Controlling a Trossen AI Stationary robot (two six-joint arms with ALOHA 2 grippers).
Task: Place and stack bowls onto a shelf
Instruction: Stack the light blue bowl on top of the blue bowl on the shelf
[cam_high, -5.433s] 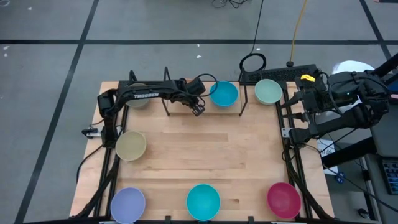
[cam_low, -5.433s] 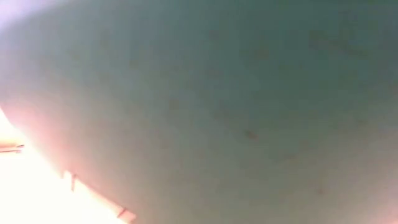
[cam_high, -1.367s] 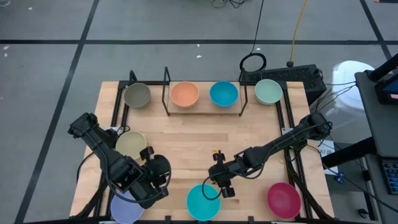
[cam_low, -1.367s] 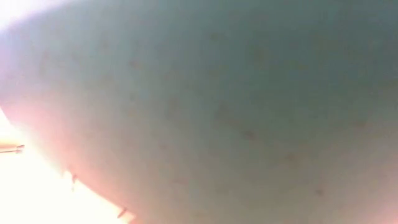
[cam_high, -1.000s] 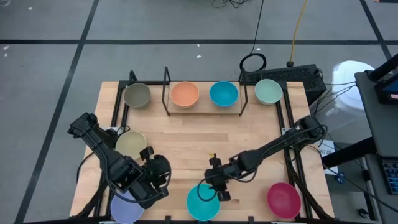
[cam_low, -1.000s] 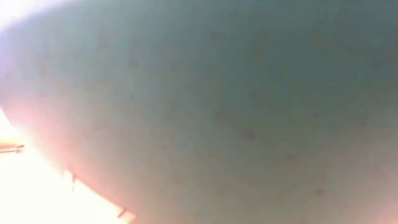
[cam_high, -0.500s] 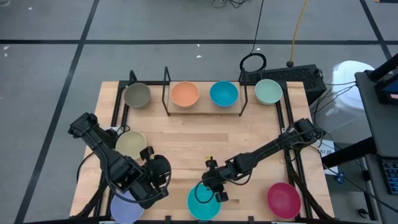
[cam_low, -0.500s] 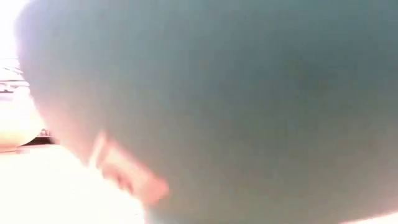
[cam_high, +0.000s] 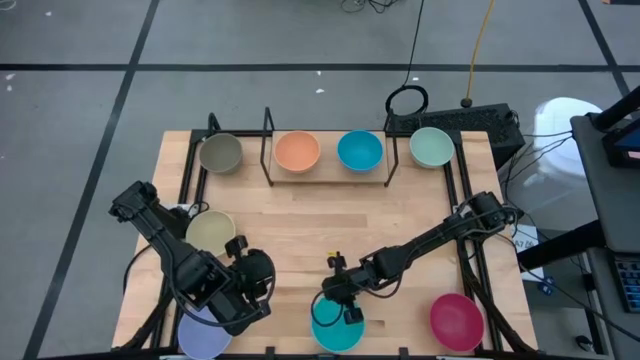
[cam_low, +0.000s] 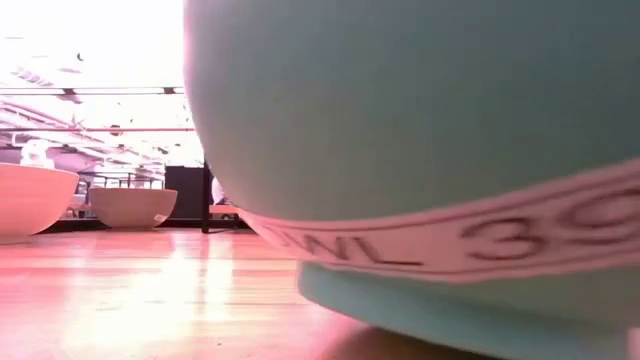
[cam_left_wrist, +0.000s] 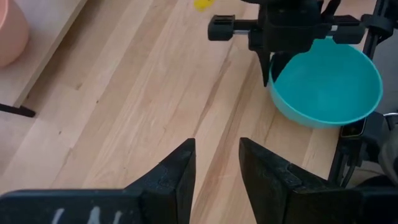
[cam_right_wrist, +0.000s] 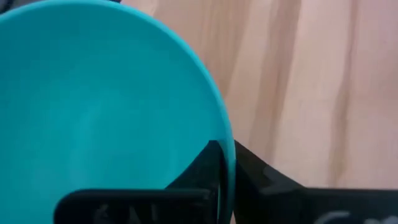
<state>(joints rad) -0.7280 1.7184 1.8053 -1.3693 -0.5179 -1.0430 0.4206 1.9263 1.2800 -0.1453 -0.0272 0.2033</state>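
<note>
The cyan bowl (cam_high: 336, 328) stands near the middle of the table's near edge and fills the low view as a cyan bowl (cam_low: 420, 150). My right gripper (cam_high: 341, 303) is shut on its far rim. My left gripper (cam_high: 250, 292) hovers open above the near left area, beside the lavender bowl (cam_high: 203, 333), with nothing between its fingers (cam_left_wrist: 180, 171). The shelf (cam_high: 325, 172) at the far edge carries the orange bowl (cam_high: 297, 152) and the blue bowl (cam_high: 359, 150). My right gripper grips the cyan bowl's rim (cam_right_wrist: 227, 144) on its far side, one finger (cam_right_wrist: 205, 163) inside the bowl and the other finger (cam_right_wrist: 256, 175) outside. The fingers slant down from the far right. The bowl's foot (cam_low: 450, 325) is down at the table, and the bowl looks slightly tilted.
A grey-olive bowl (cam_high: 220, 153) and a mint bowl (cam_high: 431, 147) flank the shelf. A beige bowl (cam_high: 211, 233) sits at the left and a magenta bowl (cam_high: 456, 320) at the near right. Bare wood lies across the middle of the table (cam_high: 330, 225).
My right gripper has sunk and moved a little toward the near left, onto the cyan bowl's far rim. The bowl has shifted: it filled the low view before, and now its foot and the table beside it show.
</note>
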